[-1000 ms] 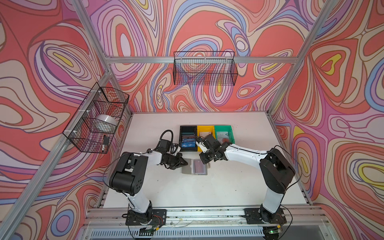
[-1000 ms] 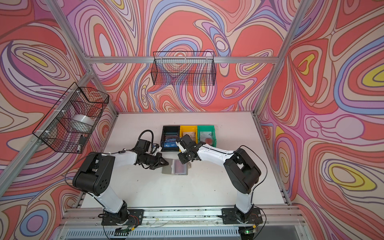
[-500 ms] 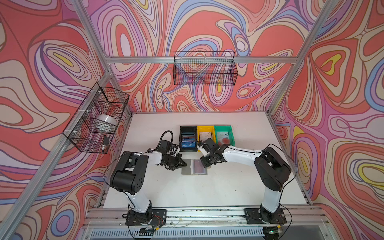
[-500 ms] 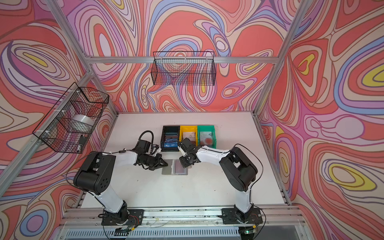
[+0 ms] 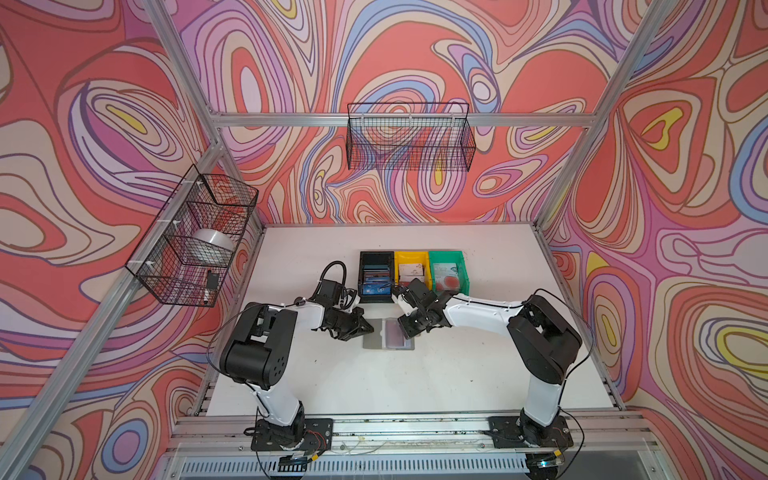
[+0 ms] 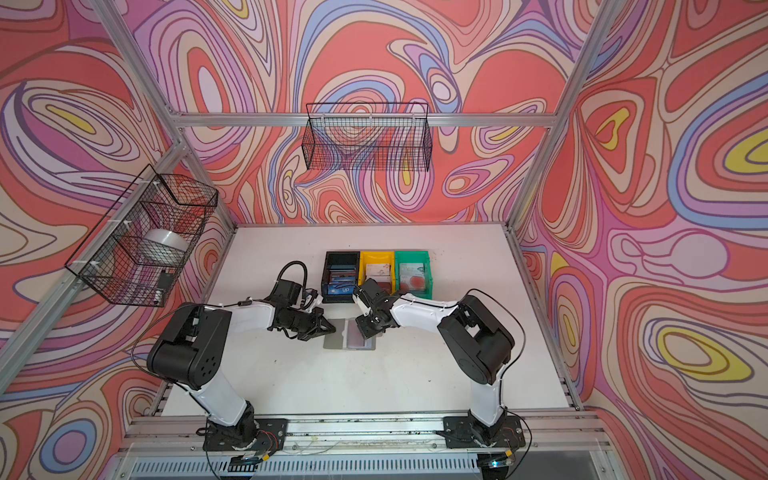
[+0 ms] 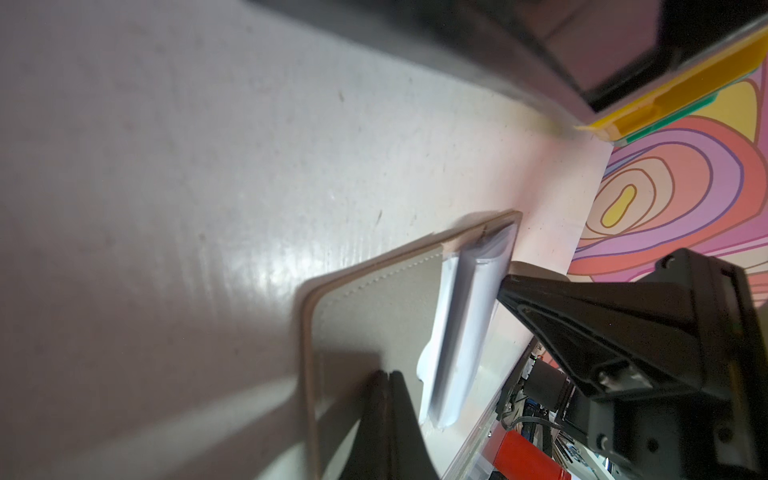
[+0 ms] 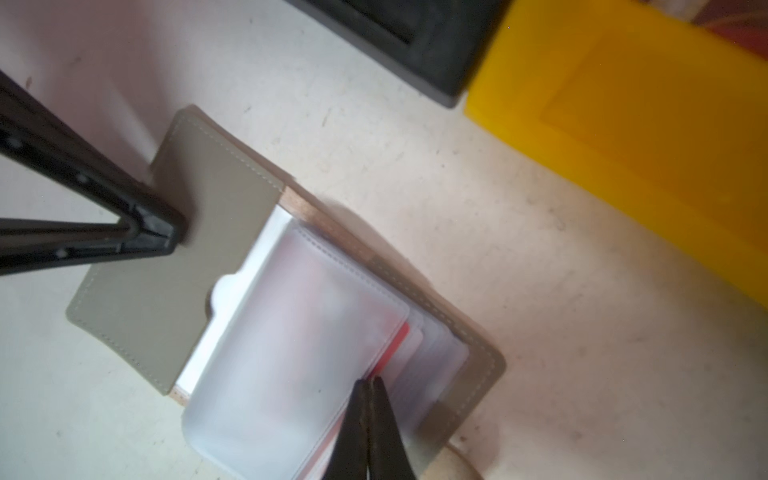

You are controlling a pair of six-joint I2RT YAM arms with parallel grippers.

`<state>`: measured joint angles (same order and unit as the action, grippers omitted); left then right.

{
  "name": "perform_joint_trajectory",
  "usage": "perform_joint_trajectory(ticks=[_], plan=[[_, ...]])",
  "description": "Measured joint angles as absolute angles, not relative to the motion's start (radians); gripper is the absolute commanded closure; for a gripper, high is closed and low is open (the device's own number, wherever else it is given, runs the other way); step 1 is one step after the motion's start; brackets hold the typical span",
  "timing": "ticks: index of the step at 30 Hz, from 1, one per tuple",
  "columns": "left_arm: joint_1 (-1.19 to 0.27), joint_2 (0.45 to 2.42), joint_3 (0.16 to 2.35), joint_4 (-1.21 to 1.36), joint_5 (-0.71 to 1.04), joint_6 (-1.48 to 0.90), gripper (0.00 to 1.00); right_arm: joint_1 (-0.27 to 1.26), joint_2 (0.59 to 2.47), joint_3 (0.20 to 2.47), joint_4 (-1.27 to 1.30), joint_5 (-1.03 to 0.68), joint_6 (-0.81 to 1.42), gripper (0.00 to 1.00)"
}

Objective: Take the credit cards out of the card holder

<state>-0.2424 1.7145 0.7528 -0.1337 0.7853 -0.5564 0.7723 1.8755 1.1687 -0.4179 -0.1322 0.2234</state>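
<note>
Top views: the card holder (image 5: 384,338) lies open on the white table (image 5: 457,374), just in front of the black bin (image 5: 360,270), with the left gripper (image 5: 369,328) at its left edge and the right gripper (image 5: 402,331) over its clear sleeves (image 5: 395,334). Left wrist: the left jaws are together, tips resting on the holder's grey cover. Right wrist: the right jaws are together, tips at a sleeve edge beside a red card (image 8: 400,343).

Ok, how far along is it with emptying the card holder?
Done: the card holder lies open, and cards sit in the black bin. In hand: the left gripper, shut, presses on its grey flap; the right gripper, shut, is at a red card edge in the sleeves. Left: pulling it out.
</note>
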Motion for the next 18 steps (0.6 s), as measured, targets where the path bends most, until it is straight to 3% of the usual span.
perform_joint_trajectory(ticks=[18], plan=[[-0.242,1.715,0.752,-0.133,0.786,-0.556,1.00,0.781,1.936,1.241,-0.414,-0.179,0.226,0.95]])
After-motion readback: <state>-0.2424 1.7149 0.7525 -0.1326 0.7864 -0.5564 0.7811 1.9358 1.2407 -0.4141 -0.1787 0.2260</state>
